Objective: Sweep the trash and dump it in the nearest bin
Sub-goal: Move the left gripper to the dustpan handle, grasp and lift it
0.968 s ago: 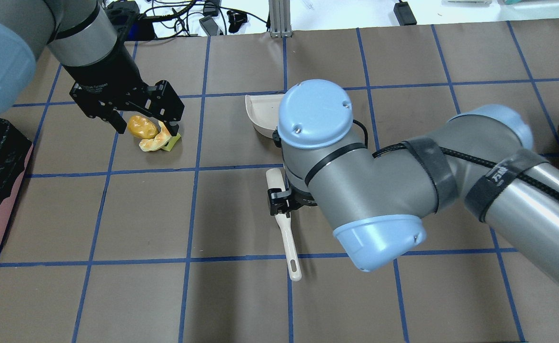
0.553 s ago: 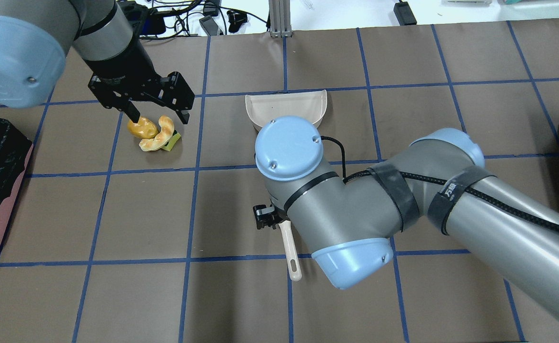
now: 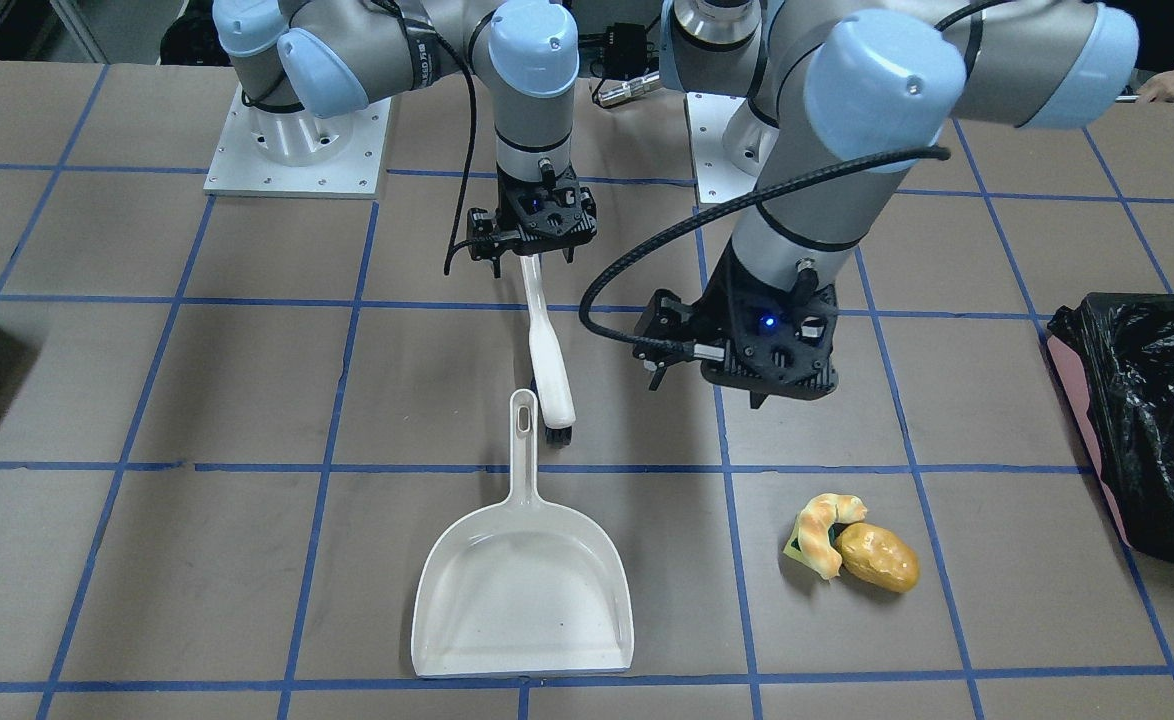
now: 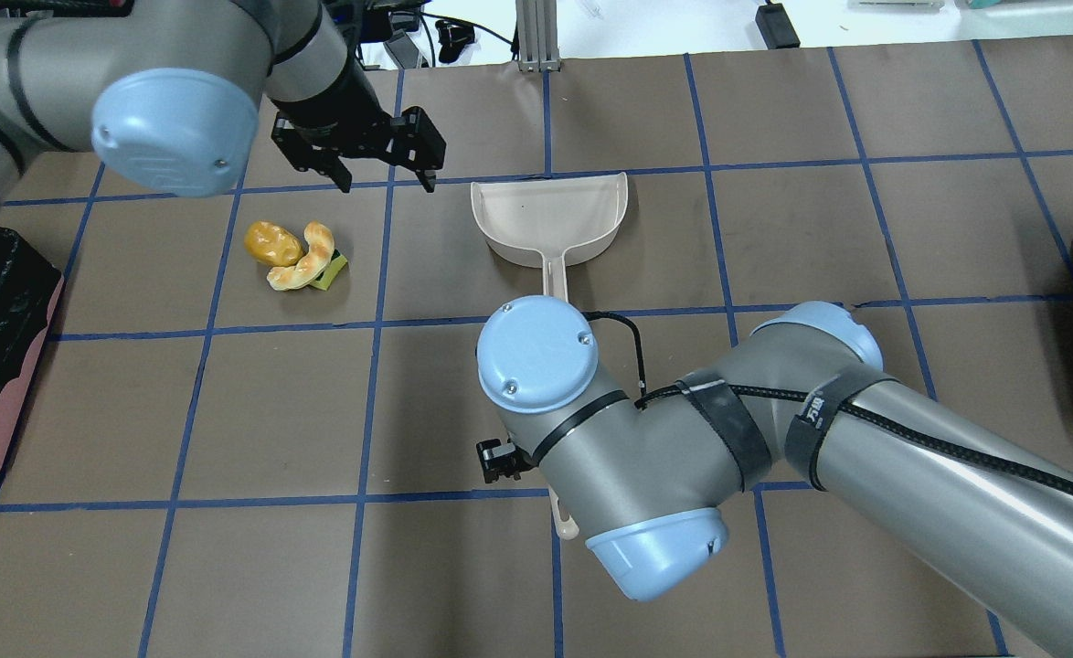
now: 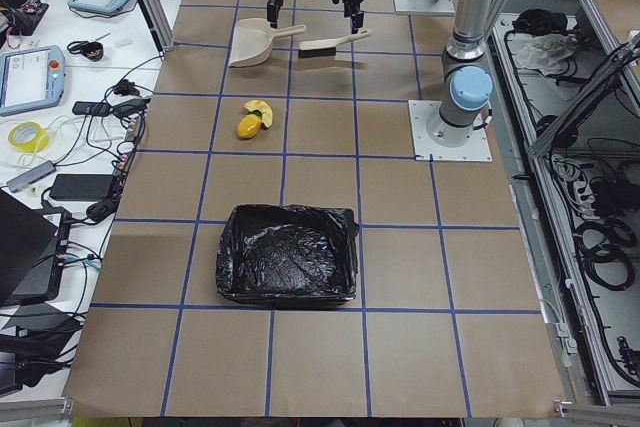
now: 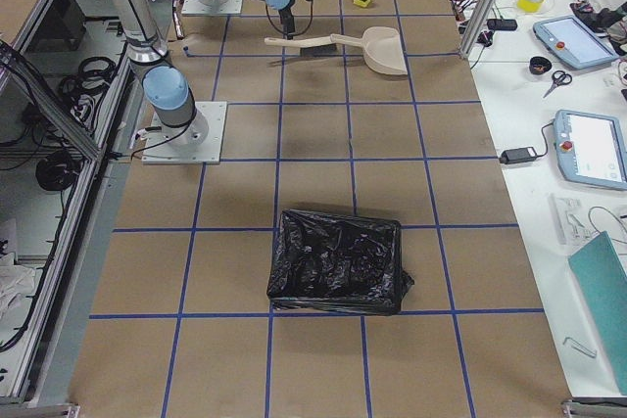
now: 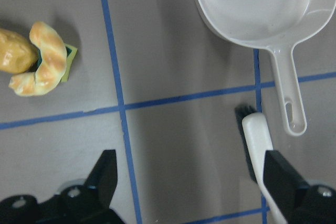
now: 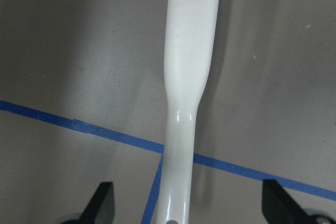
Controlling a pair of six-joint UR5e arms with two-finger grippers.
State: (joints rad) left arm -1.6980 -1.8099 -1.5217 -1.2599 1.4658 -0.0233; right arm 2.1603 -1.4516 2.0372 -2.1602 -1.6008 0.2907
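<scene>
The trash [image 4: 294, 256] lies on the table's left, between bin [image 4: 29, 366] and dustpan [image 4: 550, 215]. Its curved pastry [image 4: 308, 260] runs near-to-far, hollow side facing left. The left gripper [image 4: 387, 183] hangs on its near side, fingers spread. The right gripper [image 3: 532, 255], fingers apart, straddles the brush [image 3: 547, 360], handle near, bristles far.

**Fig.** Item count, all views.
- Robot arms: 2, i.e. left arm [image 4: 171, 128] and right arm [image 4: 683, 439].
- Grippers: 2, one per arm, i.e. left gripper [image 4: 387, 183] and right gripper [image 3: 530, 258]; 2 fingers ea.
- Sweeping tools: 2 total, i.e. 1 white dustpan [image 4: 550, 215] + 1 white-handled brush [image 3: 547, 350].
- Trash pcs: 3, i.e. 1 potato-like lump [image 4: 271, 243], 1 braided pastry [image 4: 303, 265], 1 yellow-green bit [image 4: 334, 270].
- Bins w/ black bag liner: 2, i.e. bin at the left end [image 3: 1072, 390] and bin at the right end [image 6: 333, 301].
- Table [image 4: 865, 110]: 1.
</scene>
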